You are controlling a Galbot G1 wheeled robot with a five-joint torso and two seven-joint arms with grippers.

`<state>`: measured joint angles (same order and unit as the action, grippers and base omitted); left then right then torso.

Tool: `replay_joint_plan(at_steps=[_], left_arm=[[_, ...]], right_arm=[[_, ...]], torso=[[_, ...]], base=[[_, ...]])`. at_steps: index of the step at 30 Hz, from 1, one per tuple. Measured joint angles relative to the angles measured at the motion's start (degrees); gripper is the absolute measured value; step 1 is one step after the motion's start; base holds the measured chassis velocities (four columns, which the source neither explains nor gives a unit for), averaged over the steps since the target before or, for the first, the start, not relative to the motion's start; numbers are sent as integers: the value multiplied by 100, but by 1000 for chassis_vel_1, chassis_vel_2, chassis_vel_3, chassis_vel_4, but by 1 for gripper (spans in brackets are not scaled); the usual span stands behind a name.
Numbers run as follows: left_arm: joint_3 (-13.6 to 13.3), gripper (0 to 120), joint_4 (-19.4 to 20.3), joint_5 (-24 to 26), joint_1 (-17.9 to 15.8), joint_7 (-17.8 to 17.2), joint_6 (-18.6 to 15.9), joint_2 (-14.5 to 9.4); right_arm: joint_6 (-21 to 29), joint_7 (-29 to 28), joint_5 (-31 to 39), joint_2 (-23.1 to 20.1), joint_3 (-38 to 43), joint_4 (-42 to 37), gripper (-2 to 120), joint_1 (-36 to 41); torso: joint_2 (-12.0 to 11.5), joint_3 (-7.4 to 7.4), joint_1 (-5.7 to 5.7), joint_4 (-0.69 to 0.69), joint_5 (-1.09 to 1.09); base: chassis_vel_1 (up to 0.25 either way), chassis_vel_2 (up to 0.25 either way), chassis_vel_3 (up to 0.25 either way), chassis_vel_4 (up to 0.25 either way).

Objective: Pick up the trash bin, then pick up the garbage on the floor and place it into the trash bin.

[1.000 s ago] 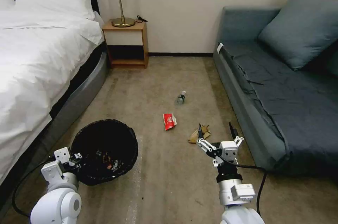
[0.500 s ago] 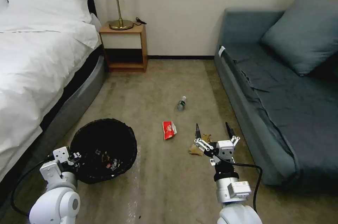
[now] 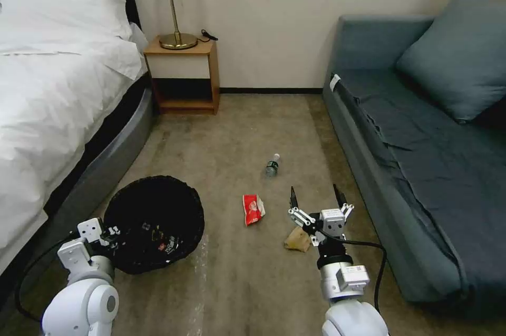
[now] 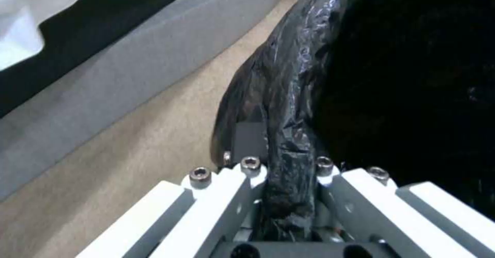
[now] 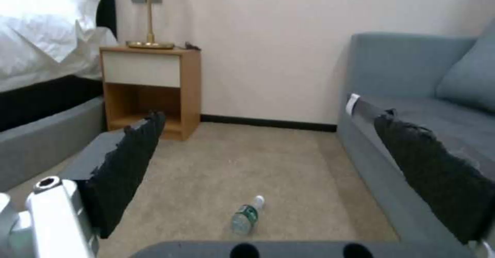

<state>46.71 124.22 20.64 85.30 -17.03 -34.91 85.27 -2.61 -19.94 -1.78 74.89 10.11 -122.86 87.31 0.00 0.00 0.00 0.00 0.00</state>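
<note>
The left gripper (image 3: 108,234) is clamped on the near rim of the trash bin (image 3: 153,222); in the left wrist view its white fingers (image 4: 227,196) pinch a fold of the crinkled black bag (image 4: 289,107). The bin is tipped with its mouth facing the head camera, close beside the grey bed base (image 3: 105,159), with a narrow strip of carpet (image 3: 232,130) between them.

The right gripper (image 3: 316,200) hangs above the floor with its jaws spread wide and nothing between them. The crumpled tan paper (image 3: 298,240) lies on the carpet just beside and below its wrist. The red-and-white packet (image 3: 253,208) lies between the bin and the right gripper, apart from both. The small clear bottle (image 3: 272,164) lies on its side farther ahead, white cap pointing toward the wall; the right wrist view shows it (image 5: 246,216) between the two black pads (image 5: 129,165).

The open carpet runs as a lane between the bed and the blue sofa (image 3: 400,156), ending at the wooden nightstand (image 3: 182,75) and the wall's dark skirting.
</note>
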Motion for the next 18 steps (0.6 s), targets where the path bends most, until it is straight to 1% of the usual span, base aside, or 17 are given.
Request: replay_joint_plan(at_steps=[15, 18], left_arm=[[49, 2, 70, 0, -3, -4, 10, 54], [64, 2, 76, -1, -12, -4, 39, 66]], right_arm=[[101, -27, 278, -67, -137, 477, 100, -294], [254, -140, 497, -86, -240, 632, 100, -448]], torso=[[0, 0, 0, 0, 0], [0, 0, 0, 0, 0]], base=[[-127, 131, 131, -126], [-91, 93, 97, -90]])
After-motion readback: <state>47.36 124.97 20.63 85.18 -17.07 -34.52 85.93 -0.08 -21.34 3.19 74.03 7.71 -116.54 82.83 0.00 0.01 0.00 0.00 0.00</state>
